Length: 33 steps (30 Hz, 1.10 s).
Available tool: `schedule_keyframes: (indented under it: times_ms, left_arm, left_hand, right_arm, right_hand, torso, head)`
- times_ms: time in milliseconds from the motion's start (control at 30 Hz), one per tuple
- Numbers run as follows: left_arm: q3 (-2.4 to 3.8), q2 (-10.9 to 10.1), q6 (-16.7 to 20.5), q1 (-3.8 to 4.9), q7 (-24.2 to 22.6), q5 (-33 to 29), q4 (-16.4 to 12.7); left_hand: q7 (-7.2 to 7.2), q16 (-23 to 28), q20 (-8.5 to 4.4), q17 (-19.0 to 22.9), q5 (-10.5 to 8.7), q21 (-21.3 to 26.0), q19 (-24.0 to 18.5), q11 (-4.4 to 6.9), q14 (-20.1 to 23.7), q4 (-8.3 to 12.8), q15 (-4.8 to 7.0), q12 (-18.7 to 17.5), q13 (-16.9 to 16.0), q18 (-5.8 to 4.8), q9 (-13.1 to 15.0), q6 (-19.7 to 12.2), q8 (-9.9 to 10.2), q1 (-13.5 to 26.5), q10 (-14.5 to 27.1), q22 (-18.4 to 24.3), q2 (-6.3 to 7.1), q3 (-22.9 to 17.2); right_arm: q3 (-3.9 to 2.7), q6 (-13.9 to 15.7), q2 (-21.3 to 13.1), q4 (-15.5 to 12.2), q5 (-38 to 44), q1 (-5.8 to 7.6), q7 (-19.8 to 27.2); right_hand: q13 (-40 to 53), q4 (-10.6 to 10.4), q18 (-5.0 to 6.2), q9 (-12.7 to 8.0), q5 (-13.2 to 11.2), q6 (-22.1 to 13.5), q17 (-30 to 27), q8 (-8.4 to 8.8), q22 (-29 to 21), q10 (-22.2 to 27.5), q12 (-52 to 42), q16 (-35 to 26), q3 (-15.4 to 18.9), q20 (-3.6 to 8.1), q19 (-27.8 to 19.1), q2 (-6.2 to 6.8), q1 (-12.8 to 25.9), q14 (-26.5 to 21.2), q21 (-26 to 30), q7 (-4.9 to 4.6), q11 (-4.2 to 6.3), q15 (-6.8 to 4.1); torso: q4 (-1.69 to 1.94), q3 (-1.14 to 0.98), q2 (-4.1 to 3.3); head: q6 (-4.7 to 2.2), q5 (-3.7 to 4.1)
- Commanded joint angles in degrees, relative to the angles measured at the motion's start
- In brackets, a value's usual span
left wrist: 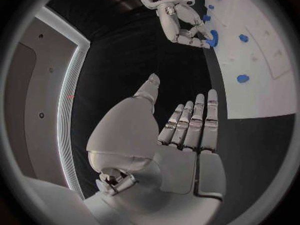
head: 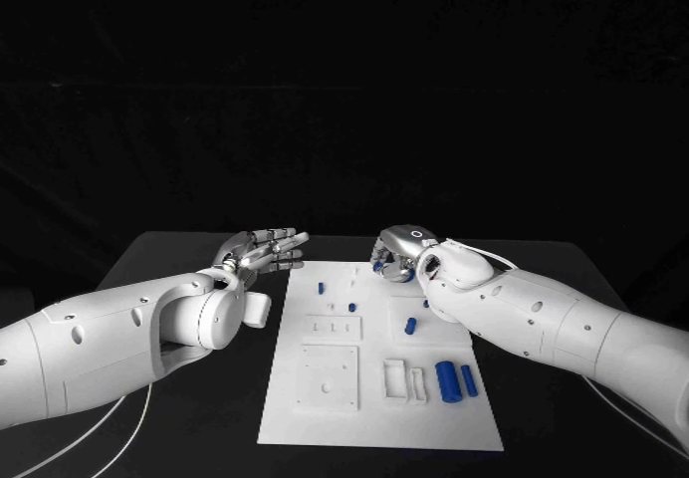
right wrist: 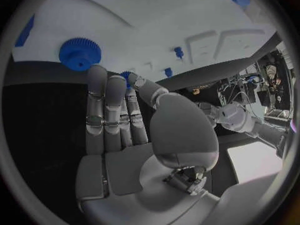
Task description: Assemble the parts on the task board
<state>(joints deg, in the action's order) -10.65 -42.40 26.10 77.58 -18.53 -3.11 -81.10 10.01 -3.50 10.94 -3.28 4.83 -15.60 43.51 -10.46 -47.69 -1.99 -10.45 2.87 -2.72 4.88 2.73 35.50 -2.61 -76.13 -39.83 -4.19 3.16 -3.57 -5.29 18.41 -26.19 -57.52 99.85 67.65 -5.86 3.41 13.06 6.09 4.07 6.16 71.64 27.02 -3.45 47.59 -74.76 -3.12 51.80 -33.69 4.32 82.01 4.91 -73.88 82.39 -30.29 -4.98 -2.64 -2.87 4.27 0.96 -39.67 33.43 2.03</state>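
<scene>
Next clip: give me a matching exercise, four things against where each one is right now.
Things:
1 left hand
2 blue gear
3 two blue cylinders
4 right hand

Places:
a side by side on the task board's near right part
b over the black table, off the board's left edge
c over the board's far edge
d on the board, just beyond the right hand's fingertips

Pairs: 1-b; 2-d; 3-a; 4-c

The task board (head: pixel 376 418) looks like matt white plastic. Beside the right hand (right wrist: pixel 134 135), the blue gear (right wrist: pixel 80 53) has a ridged plastic rim. Both hands, left hand (left wrist: pixel 169 145) included, show smooth, satin silver metal.
</scene>
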Motion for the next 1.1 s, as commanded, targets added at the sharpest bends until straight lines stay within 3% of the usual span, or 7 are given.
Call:
schedule_keyframes:
  times_ms: [33,200,433,500,1100]
  left_arm:
    - [0.08,0.3,-0.4,0.18,-0.4,0.2,0.0]
    - [0.08,0.4,-0.4,0.22,-0.4,0.2,0.0]
    - [0.09,0.9,-0.4,0.33,-0.4,0.2,0.0]
    - [0.09,1.1,-0.4,0.40,-0.4,0.2,-0.1]
    - [0.09,1.5,-0.2,1.45,-0.3,0.2,-0.9]
  left_hand:
    - [0.89,0.2,-0.04,0.1,-0.12,0.2,-0.1,-0.02,-0.4,0.2,-0.09,-0.2,0.0,-0.16,0.0,-0.4,0.0,0.0,0.2,0.1,0.43,-0.1]
    - [0.89,0.2,-0.04,0.1,-0.12,0.2,-0.1,-0.02,-0.4,0.2,-0.09,-0.2,0.0,-0.16,0.0,-0.4,0.0,0.0,0.2,0.1,0.43,-0.1]
    - [0.87,0.2,-0.05,0.1,-0.09,0.2,-0.1,0.00,-0.3,0.3,-0.11,-0.2,0.1,-0.17,-0.1,-0.5,0.0,0.0,0.5,0.1,0.49,-0.2]
    - [0.87,0.2,-0.04,0.1,-0.10,0.2,-0.1,0.00,-0.1,0.2,-0.11,-0.2,0.1,-0.17,-0.1,-0.5,0.0,0.0,0.5,0.1,0.44,-0.2]
    - [0.87,0.2,-0.02,0.1,-0.09,0.3,-0.2,0.00,0.2,0.1,-0.11,-0.2,0.1,-0.13,0.0,-0.4,0.0,-0.1,0.4,0.1,0.63,-0.3]
  right_arm:
    - [-0.04,3.5,0.9,0.6,1.1,0.11,-1.2]
    - [-0.06,4.0,2.7,2.5,1.8,0.28,-2.3]
    - [-0.06,3.7,4.7,4.5,2.2,0.36,-2.6]
    - [-0.05,3.6,5.1,4.9,2.3,0.41,-2.6]
    - [0.01,2.5,7.3,7.2,2.7,0.54,-2.1]
  right_hand:
    - [0.1,-0.1,0.98,0.0,-0.4,0.4,0.1,-0.19,0.2,-1.2,-0.2,-0.2,-0.3,0.22,0.1,-0.15,-0.1,0.0,0.3,0.11,0.73,-0.37]
    - [0.1,-0.2,0.93,-0.1,-0.5,0.5,0.1,-0.20,1.2,-1.2,-0.2,-0.2,-0.4,0.22,0.3,-0.04,-0.2,0.0,1.1,0.13,0.74,-0.36]
    - [0.1,-0.2,0.94,-0.1,-0.4,0.5,0.1,-0.18,1.3,-1.2,-0.2,-0.3,-0.4,0.21,0.3,-0.02,-0.2,0.0,1.2,0.12,0.73,-0.36]
    - [0.1,-0.2,0.94,-0.1,-0.4,0.5,0.1,-0.18,1.3,-1.2,-0.2,-0.3,-0.4,0.21,0.3,-0.02,-0.2,0.0,1.2,0.12,0.73,-0.36]
    - [0.1,-0.1,0.94,-0.1,-0.3,0.4,0.1,-0.19,1.8,-1.1,-0.2,-0.4,-0.4,0.16,0.4,-0.06,-0.2,0.0,1.7,0.11,0.70,-0.31]
  torso:
    - [0.11,0.05,-0.02]
    - [-0.06,0.00,-0.05]
    - [0.25,0.05,-0.15]
    - [0.46,0.11,-0.29]
    - [1.21,0.53,-1.19]
  head:
    - [-0.68,-0.42]
    - [-0.80,-0.85]
    - [-0.67,-0.79]
    - [-0.66,-0.65]
    - [-0.79,-0.31]
